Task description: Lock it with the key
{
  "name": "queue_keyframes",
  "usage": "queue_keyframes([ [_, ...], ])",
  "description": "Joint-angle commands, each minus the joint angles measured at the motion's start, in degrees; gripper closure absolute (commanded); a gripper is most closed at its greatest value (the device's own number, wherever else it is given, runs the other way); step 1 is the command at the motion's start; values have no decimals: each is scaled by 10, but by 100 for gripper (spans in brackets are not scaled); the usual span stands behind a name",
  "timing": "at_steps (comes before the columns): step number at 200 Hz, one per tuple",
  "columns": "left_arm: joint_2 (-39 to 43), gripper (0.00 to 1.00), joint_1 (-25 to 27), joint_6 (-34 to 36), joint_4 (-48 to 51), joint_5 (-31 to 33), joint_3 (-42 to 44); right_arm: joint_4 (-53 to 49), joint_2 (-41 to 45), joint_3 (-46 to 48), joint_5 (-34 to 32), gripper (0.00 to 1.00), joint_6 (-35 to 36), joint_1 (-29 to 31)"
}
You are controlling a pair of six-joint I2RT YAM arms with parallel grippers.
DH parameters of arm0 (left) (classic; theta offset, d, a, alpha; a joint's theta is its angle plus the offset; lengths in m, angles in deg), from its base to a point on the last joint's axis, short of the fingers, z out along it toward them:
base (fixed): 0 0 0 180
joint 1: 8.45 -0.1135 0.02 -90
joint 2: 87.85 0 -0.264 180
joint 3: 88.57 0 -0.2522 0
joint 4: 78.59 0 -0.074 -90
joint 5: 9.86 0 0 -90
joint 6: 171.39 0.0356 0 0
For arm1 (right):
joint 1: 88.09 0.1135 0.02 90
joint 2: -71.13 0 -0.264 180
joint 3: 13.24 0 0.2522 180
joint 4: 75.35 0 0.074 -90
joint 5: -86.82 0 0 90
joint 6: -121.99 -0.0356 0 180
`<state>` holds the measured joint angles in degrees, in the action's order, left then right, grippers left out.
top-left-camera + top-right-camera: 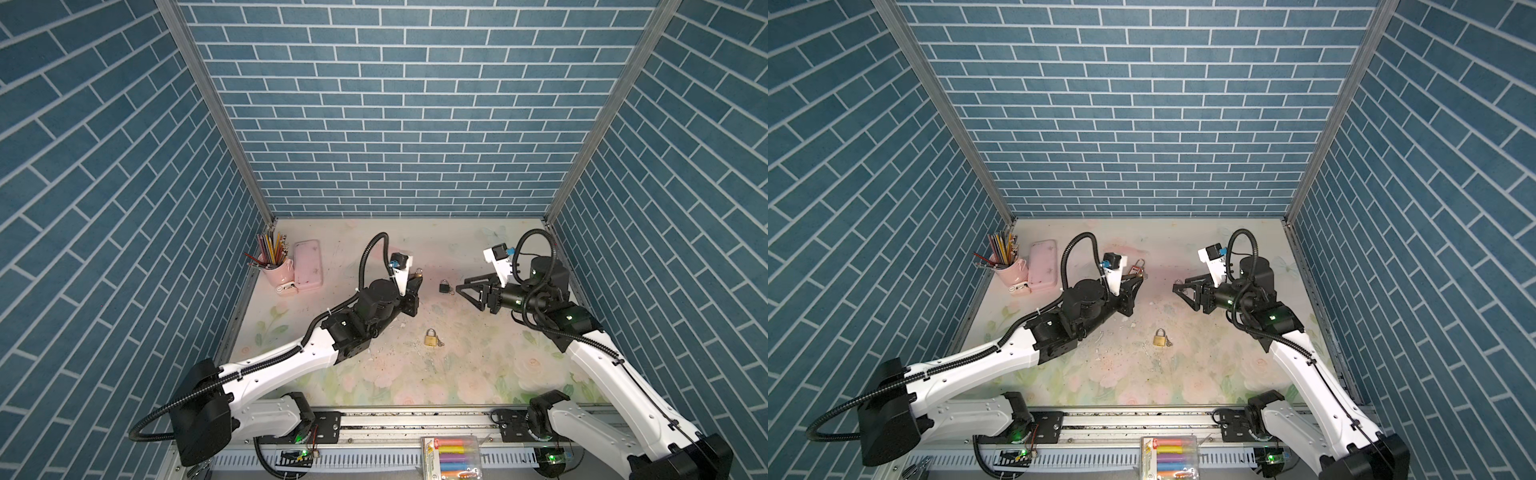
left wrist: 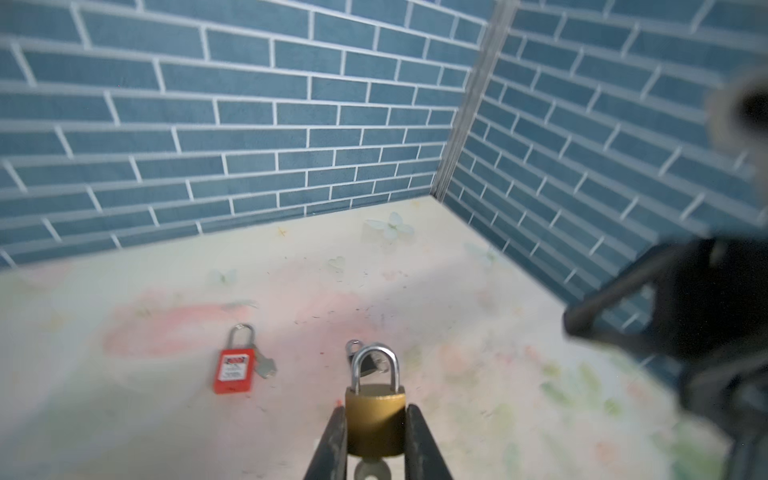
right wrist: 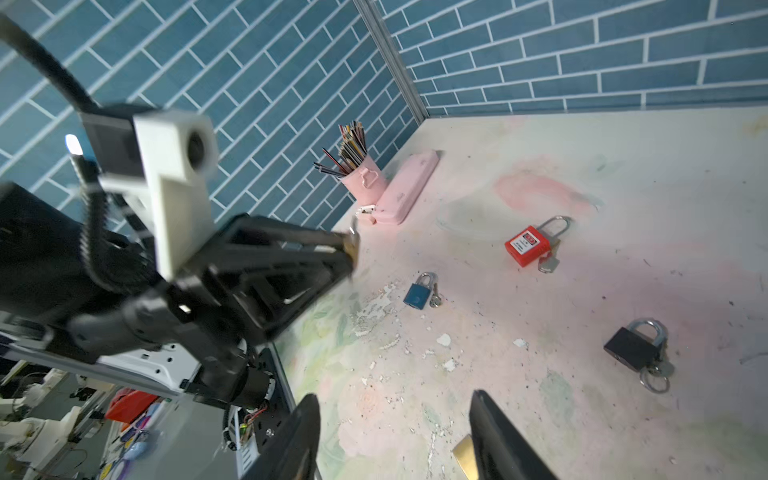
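left tool: the left tool [image 2: 375, 415] is clamped on the held brass padlock [image 2: 375, 432], with one dark finger [image 2: 334, 444] pressed flat on each side of the body

held brass padlock: it's upright in the grip with the shackle pointing away from the wrist camera. Both shackle legs run down into the body. In a top view it's just a brassy bit [image 1: 417, 273] at the tool's tip, toward the back of the tabletop [image 1: 478, 374]

key: a pale round key head [image 2: 372, 471] pokes out under the body, between the fingers. The frame edge cuts most of it off, so I can't tell how far in it sits

right tool: the right tool [image 3: 395, 397] has its fingers spread wide with nothing between them. In a top view it [image 1: 467, 296] points at the left tool, well apart from it

black padlock: the black padlock [image 1: 444, 286] lies flat between the two tools, just beside the right tool's tips, with a key ring at its base

loose brass padlock: the loose brass padlock [image 1: 431, 336] lies out in the middle, nearer the front, and nobody's touching it

red padlock: the red padlock [image 2: 233, 370] lies flat beyond the left tool, with a silver key next to it

blue padlock: the blue padlock [image 3: 417, 293] is also lying flat with keys beside it, and only the right wrist view shows it

back left corner: a pink cup [image 1: 276, 270] full of pencils, with a pink case [image 1: 308, 266] right beside it

front rail: a clear box of markers [image 1: 451, 457] sits down front
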<state>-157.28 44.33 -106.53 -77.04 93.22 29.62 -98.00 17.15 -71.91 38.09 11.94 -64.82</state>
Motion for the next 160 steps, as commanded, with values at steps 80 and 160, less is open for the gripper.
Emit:
queue_keyframes([
  [80,7,100,-86,-542,-65,-104,59,219,-63,72,-208,47,-60,145],
  [160,7,100,-91,-561,-28,-87,54,279,-165,16,-239,52,-76,206],
])
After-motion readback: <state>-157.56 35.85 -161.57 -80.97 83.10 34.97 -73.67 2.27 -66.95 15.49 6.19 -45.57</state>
